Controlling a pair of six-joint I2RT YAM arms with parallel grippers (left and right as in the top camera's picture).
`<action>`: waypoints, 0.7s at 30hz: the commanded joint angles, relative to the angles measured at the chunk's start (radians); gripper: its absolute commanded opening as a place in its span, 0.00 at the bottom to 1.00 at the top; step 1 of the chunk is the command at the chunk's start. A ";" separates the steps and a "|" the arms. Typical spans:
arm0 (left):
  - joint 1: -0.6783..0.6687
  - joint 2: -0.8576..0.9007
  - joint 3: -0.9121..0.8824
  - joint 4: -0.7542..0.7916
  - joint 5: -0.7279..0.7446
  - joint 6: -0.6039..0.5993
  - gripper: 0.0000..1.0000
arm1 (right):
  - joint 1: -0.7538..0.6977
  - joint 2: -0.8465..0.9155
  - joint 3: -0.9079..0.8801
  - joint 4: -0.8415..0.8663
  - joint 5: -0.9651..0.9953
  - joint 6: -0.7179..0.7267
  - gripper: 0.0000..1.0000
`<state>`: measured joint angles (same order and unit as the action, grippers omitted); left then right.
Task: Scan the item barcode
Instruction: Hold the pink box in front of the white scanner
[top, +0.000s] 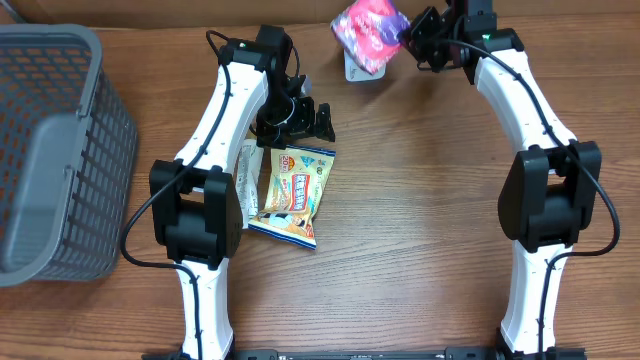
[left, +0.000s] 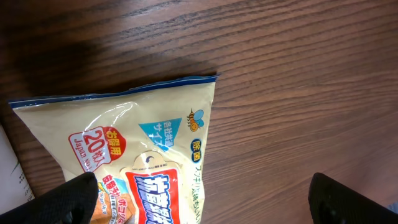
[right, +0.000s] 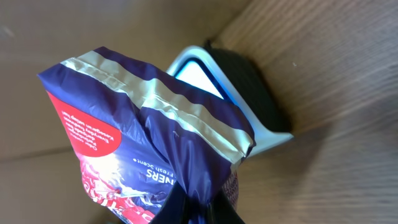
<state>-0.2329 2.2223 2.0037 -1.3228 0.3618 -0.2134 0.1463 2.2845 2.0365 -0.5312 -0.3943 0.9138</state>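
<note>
Here the right tool (top: 405, 40), shut on the edge of the purple pouch (right: 143, 124), held it just over the scanner (right: 273, 134); the left tool (top: 297, 118) hung wide open, empty, above the bag of wipes. That thin pinch could let the pouch twist, turning its barcode, which I could not find, away. Its long axis ran out from the right tool, sealed end leading

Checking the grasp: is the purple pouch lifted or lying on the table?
Lifted: right end effector pinches the pouch over the scanner.
</note>
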 joint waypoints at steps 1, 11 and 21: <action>0.004 -0.025 0.023 0.001 -0.007 -0.011 1.00 | 0.012 0.016 0.025 0.048 0.026 0.170 0.04; 0.004 -0.025 0.023 0.001 -0.007 -0.011 1.00 | 0.009 0.027 0.024 0.058 0.005 0.197 0.04; 0.004 -0.025 0.023 0.001 -0.007 -0.011 1.00 | -0.102 -0.041 0.026 -0.013 -0.025 0.151 0.04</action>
<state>-0.2329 2.2219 2.0037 -1.3228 0.3618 -0.2134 0.1181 2.3108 2.0365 -0.5255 -0.4141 1.0870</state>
